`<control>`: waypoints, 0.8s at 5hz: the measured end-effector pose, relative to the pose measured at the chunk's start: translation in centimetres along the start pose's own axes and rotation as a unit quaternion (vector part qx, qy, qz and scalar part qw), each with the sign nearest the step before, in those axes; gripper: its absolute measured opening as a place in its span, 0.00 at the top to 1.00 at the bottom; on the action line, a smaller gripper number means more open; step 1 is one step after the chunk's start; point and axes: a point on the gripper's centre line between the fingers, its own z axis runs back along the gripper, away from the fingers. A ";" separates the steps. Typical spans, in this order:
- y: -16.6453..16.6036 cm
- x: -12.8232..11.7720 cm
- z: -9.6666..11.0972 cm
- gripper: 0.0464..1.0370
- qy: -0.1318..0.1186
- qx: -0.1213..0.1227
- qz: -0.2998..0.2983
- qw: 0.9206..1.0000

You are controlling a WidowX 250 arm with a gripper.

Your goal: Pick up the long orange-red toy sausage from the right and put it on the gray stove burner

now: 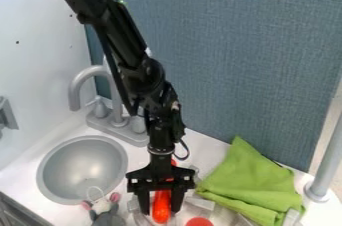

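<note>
White worktop (204, 146) with black robot arm (125, 35) slanting down from the upper edge of the view; grey sink basin (83, 167) on one side, crumpled green cloth (250, 180) on the other. The pincer (161, 208) hangs with its fingers apart, astride an elongated orange-red object (161, 206) — contact cannot be told. A grey plush mouse (107, 216) sits near the basin; a round red piece (199, 221) (partly cut off) lies near the pincer. The step appears to be grasping — the next move calls for centred, even closure.
</note>
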 end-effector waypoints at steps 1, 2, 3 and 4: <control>0.2 -0.4 1.2 0.03 -0.017 -0.011 0.011 1.000; 0.0 -1.8 4.5 0.03 -0.038 -0.015 0.004 0.999; -1.9 -5.5 8.5 0.04 -0.046 0.011 -0.055 0.997; -4.5 -9.7 10.5 0.04 -0.060 0.053 -0.166 0.983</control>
